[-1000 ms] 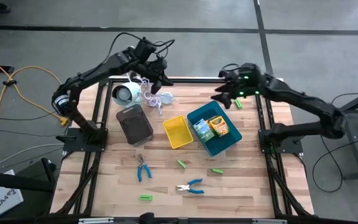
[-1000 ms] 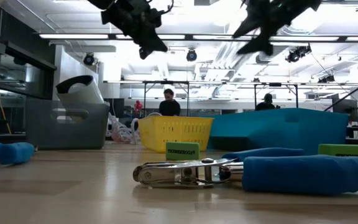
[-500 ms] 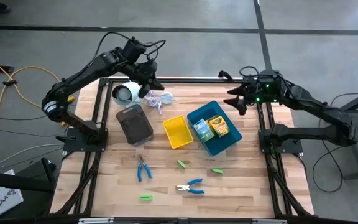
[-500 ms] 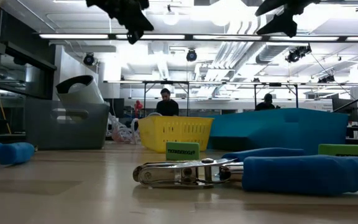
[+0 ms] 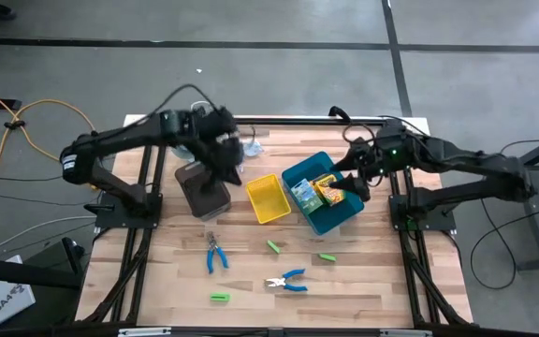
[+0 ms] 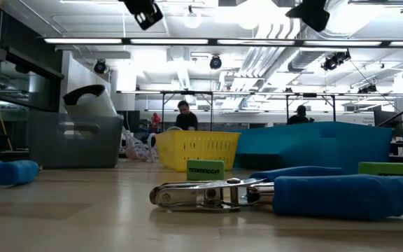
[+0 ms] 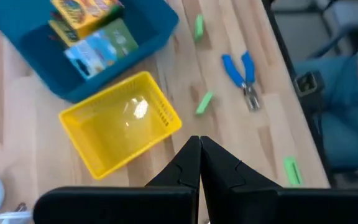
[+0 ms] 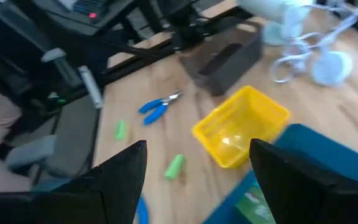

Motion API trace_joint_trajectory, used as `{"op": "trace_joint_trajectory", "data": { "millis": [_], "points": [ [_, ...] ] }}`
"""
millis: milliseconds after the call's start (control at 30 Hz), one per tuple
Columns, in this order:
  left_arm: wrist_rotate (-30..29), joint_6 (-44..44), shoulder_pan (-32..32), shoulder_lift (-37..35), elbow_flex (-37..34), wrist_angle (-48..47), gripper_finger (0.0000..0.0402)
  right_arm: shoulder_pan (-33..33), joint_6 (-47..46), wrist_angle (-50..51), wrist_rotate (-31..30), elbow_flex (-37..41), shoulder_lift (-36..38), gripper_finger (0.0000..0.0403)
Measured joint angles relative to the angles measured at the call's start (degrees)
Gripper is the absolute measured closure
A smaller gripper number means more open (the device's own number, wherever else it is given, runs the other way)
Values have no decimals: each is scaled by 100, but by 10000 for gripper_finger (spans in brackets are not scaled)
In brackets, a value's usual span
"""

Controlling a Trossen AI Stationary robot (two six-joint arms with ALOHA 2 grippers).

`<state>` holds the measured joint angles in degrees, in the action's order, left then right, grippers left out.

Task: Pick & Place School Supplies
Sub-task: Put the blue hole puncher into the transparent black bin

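Loose on the table lie green blocks (image 5: 273,247) (image 5: 327,256) (image 5: 218,298) and two blue-handled pliers (image 5: 215,254) (image 5: 288,280). A green box (image 5: 304,194) and a yellow-orange box (image 5: 330,190) lie in the blue tray (image 5: 344,217). My left gripper (image 5: 225,168) (image 7: 199,146) hangs shut and bare above the grey tray's (image 5: 202,192) right edge, beside the yellow tray (image 5: 268,198). My right gripper (image 5: 352,185) (image 8: 197,180) hangs open with nothing between its fingers, above the blue tray's right side.
A white round device (image 8: 278,12) with a white cord (image 8: 316,62) lies at the far left behind the grey tray. The black frame runs along the table's edges. Bare wood lies between the loose items near the front edge (image 5: 251,309).
My left gripper has swung from above the white device at the far edge toward the near edge, and now hangs over the grey tray's right edge, still shut. My right gripper has come from the far right corner toward the near edge, over the blue tray, still open.
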<state>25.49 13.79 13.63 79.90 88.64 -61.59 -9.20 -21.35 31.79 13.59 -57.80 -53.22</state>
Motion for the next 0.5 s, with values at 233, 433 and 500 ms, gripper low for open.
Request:
{"op": "trace_joint_trajectory", "data": {
  "millis": [233,433,500],
  "points": [
    [-354,-492,-1260,0,-32,12,401,581,-333,-147,-18,0,-204,127],
    [-1051,-1361,-2230,-278,-692,448,401,1041,-504,-17,-577,0,-242,127],
    [-1541,-1909,-2557,-477,-1138,846,401,1201,-575,119,-889,0,-239,127]
  ]
}}
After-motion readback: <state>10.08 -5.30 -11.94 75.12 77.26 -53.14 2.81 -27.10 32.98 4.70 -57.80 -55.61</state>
